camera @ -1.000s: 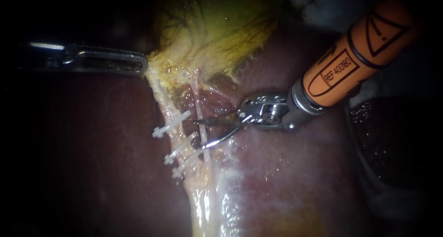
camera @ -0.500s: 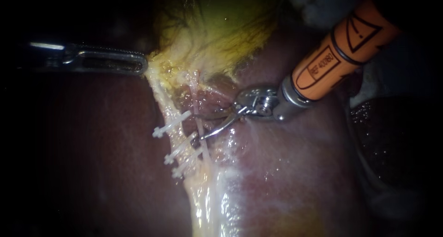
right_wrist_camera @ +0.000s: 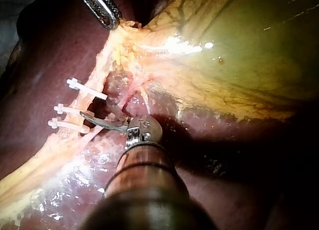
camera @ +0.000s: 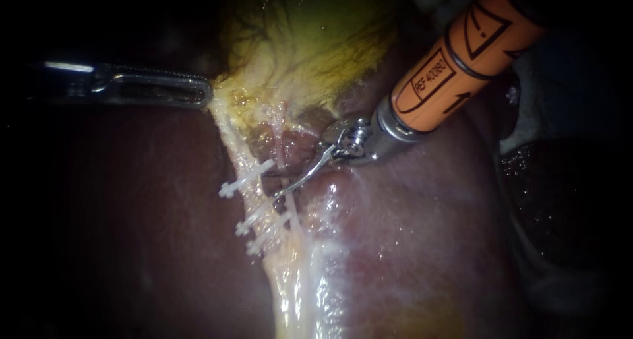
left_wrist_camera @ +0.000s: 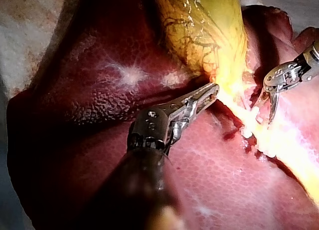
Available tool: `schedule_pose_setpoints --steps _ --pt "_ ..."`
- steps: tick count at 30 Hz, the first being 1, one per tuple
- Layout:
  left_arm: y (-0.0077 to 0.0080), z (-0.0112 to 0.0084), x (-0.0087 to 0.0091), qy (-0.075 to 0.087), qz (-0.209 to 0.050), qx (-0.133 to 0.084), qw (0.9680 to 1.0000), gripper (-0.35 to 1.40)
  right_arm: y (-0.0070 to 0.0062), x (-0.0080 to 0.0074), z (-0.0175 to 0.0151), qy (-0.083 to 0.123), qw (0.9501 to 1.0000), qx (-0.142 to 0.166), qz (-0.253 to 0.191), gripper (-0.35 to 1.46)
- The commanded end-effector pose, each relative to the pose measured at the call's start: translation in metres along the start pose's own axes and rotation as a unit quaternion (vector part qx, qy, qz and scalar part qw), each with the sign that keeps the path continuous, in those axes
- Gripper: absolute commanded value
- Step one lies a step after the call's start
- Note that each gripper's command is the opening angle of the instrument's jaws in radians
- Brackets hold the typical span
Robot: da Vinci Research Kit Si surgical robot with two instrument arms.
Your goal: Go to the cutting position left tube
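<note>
right instrument (camera: 287, 186) at the clipped left tube (camera: 239, 155), blades slightly parted and gripping nothing

a narrow gap shows between its two curved blades in the left wrist view. the lower blade's tip ends just below the top clip (camera: 245, 179), between it and the middle clip (camera: 254, 217); whether it touches the tube i cannot tell. the left tube runs under the top clip, with the lowest clip (camera: 264, 239) further down it. well above the top clip, the left instrument (camera: 201, 93) has its jaws clenched on the yellow edge of the gallbladder (camera: 310, 42). the liver (camera: 409, 246) lies all around the top clip.
</note>
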State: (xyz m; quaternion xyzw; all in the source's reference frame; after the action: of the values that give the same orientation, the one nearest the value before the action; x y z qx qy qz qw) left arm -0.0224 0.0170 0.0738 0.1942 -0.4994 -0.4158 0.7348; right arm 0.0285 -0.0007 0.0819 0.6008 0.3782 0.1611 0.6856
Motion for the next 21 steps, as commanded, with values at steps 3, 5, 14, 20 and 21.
schedule_pose_setpoints --steps 3,5,14,20,21 --pt "0.0001 0.0000 0.0000 0.000 0.000 0.000 1.0000 -0.35 0.0004 -0.0001 0.0010 -0.001 0.9999 0.014 0.003 0.67" --pt "0.0001 0.0000 0.0000 0.000 0.000 0.000 1.0000 -0.35 0.0005 0.0001 0.0015 0.005 0.9997 0.023 0.004 0.67" --pt "0.0001 0.0000 0.0000 0.000 0.000 0.000 1.0000 -0.35 0.0001 0.0014 0.0037 0.031 0.9984 0.047 0.001 0.72" --pt "0.0001 0.0000 0.0000 0.000 0.000 0.000 1.0000 -0.35 -0.0004 0.0021 0.0052 0.040 0.9975 0.059 0.000 0.74" --pt "0.0001 0.0000 0.0000 0.000 0.000 0.000 1.0000 -0.35 -0.0004 0.0022 0.0054 0.041 0.9974 0.060 0.000 0.74"
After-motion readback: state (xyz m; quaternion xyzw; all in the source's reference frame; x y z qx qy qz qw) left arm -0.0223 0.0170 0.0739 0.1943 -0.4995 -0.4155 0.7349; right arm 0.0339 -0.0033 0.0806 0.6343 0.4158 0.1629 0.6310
